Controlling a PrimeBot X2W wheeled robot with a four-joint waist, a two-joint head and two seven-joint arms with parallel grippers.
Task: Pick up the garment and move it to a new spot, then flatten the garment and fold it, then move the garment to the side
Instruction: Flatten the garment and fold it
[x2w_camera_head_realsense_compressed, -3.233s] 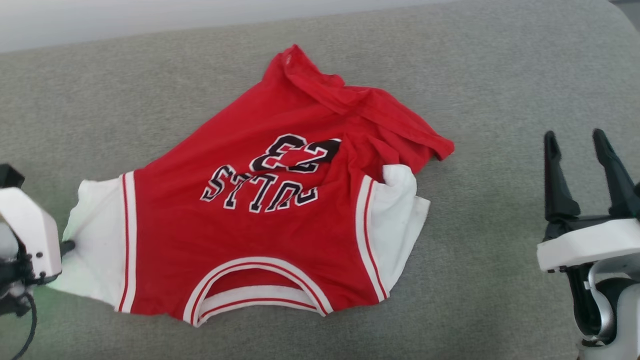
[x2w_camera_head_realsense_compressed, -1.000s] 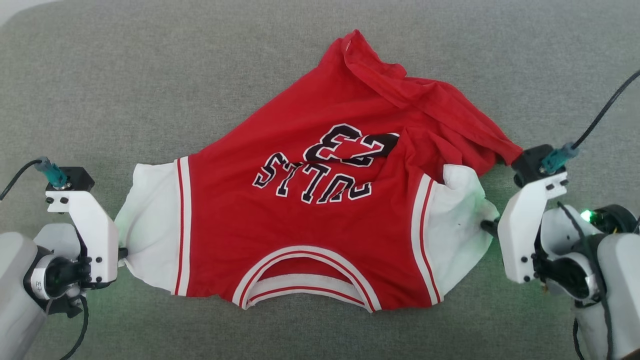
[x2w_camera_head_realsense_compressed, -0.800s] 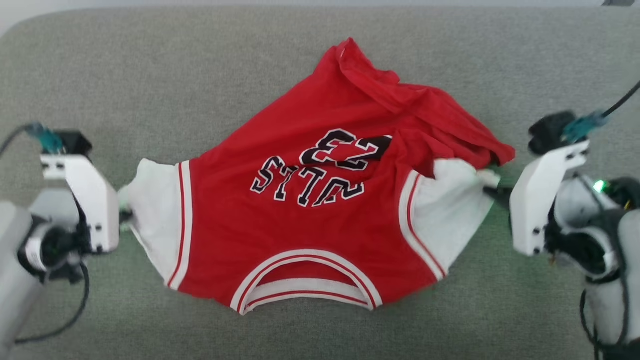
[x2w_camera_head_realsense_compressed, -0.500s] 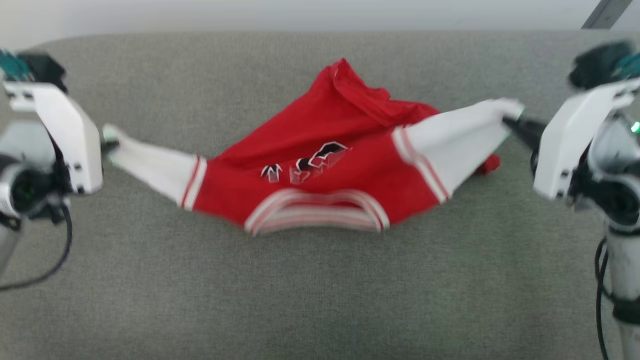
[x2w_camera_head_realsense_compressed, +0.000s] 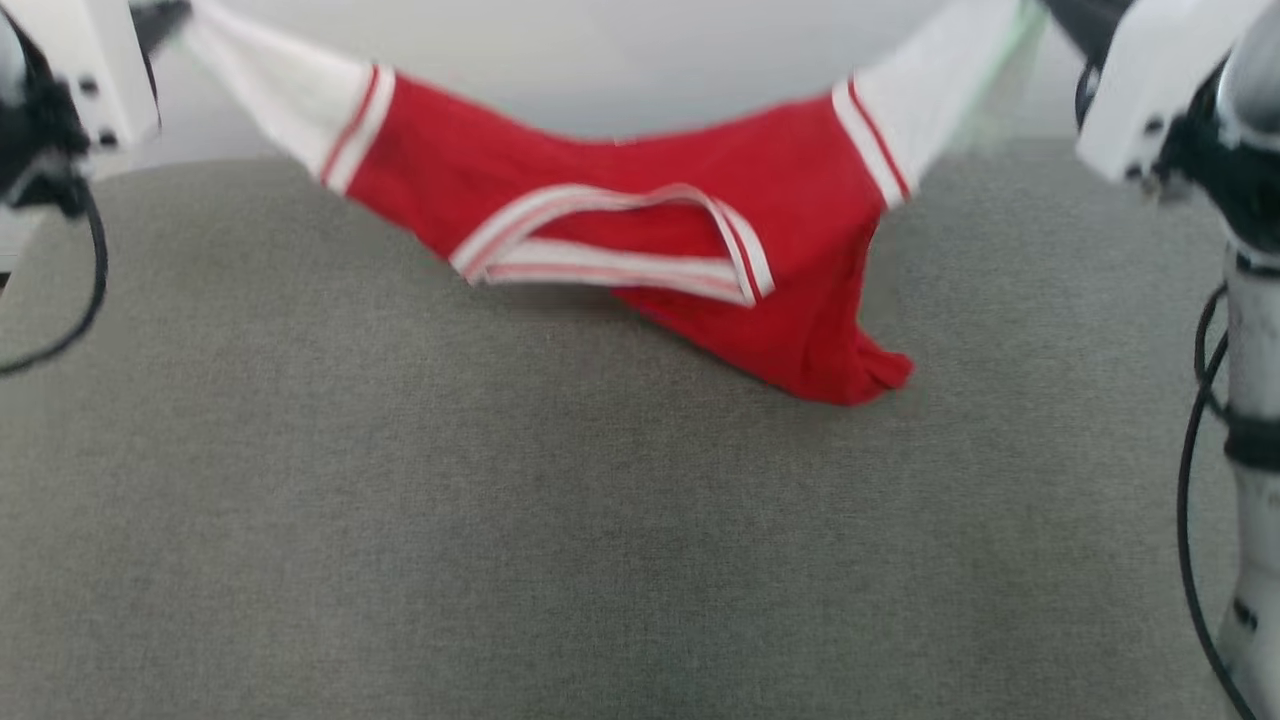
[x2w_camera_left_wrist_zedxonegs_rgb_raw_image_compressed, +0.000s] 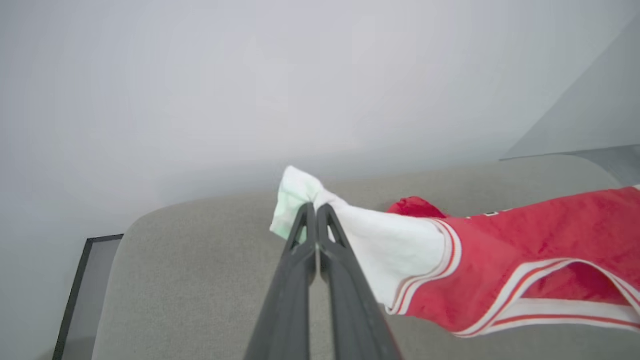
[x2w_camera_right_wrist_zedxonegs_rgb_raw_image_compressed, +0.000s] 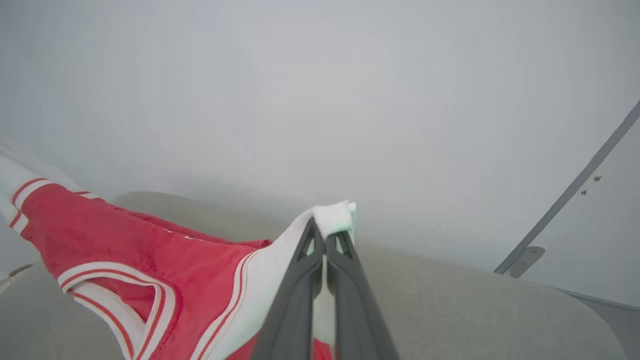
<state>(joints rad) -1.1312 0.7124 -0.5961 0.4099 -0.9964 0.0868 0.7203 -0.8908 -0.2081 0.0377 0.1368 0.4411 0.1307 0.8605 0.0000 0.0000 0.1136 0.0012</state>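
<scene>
The garment (x2w_camera_head_realsense_compressed: 620, 190), a red jersey with white sleeves and striped trim, hangs stretched in the air between my two grippers, collar toward me. Its red lower end (x2w_camera_head_realsense_compressed: 850, 370) sags down to the grey surface. My left gripper (x2w_camera_left_wrist_zedxonegs_rgb_raw_image_compressed: 314, 210) is shut on the tip of one white sleeve (x2w_camera_left_wrist_zedxonegs_rgb_raw_image_compressed: 385, 245), at the top left of the head view. At the top right of the head view, my right gripper (x2w_camera_right_wrist_zedxonegs_rgb_raw_image_compressed: 324, 231) is shut on the other white sleeve (x2w_camera_right_wrist_zedxonegs_rgb_raw_image_compressed: 280, 270). The chest lettering is hidden.
A wide grey fabric surface (x2w_camera_head_realsense_compressed: 560, 520) spreads under the garment, with a pale wall behind it. A dark frame (x2w_camera_left_wrist_zedxonegs_rgb_raw_image_compressed: 75, 285) lies past the surface's end in the left wrist view. A grey slanted bar (x2w_camera_right_wrist_zedxonegs_rgb_raw_image_compressed: 565, 200) runs along the wall in the right wrist view.
Both grippers have lifted the garment off the grey surface by its sleeves. It went from lying spread out to hanging between them, only its lower end still trailing. The head camera has tilted too.
</scene>
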